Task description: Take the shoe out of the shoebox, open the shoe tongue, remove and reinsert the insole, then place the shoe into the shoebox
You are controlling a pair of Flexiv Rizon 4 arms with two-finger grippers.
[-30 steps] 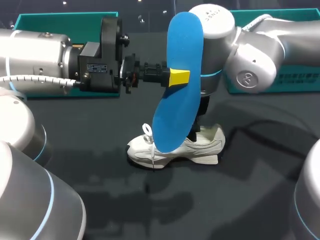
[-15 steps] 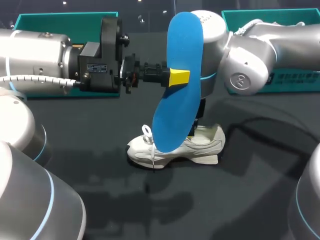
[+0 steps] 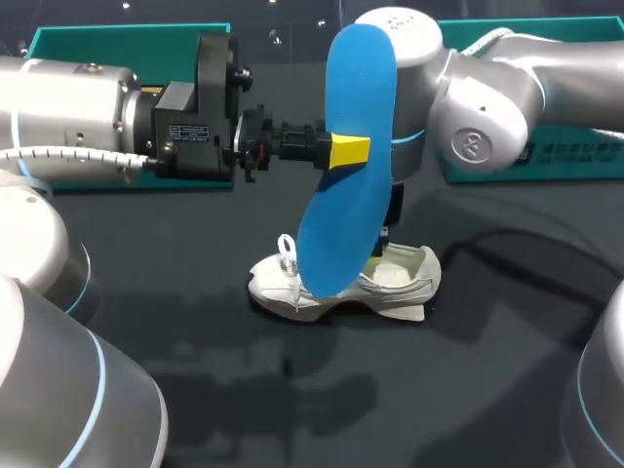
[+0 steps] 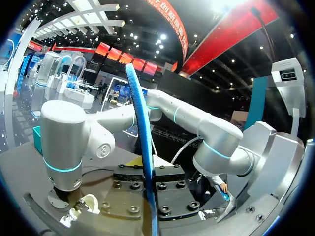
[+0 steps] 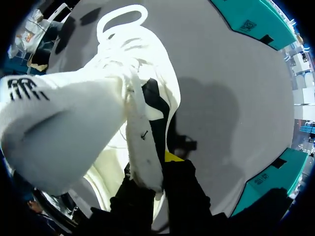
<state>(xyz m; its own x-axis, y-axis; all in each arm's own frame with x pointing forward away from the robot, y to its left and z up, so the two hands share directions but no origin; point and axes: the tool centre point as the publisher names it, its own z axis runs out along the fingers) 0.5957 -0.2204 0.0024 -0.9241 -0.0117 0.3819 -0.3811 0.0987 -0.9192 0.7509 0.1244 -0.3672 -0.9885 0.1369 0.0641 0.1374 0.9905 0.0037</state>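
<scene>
My left gripper is shut on the blue insole, holding it upright above the table's middle. In the left wrist view the insole runs edge-on between the fingers of the left gripper. Under and behind the insole lies the white shoe on the dark table, its toe pointing left. My right arm comes down behind the insole to the shoe's opening. In the right wrist view my right gripper is shut on the side wall of the shoe, beside the raised tongue.
A teal shoebox part stands at the back left and another at the back right, behind my right arm. The dark table lies bare in front of the shoe.
My right gripper has shut on the shoe's side wall, and its arm has shifted a little leftward. The shoe has tipped slightly. The left arm and insole have stayed still.
</scene>
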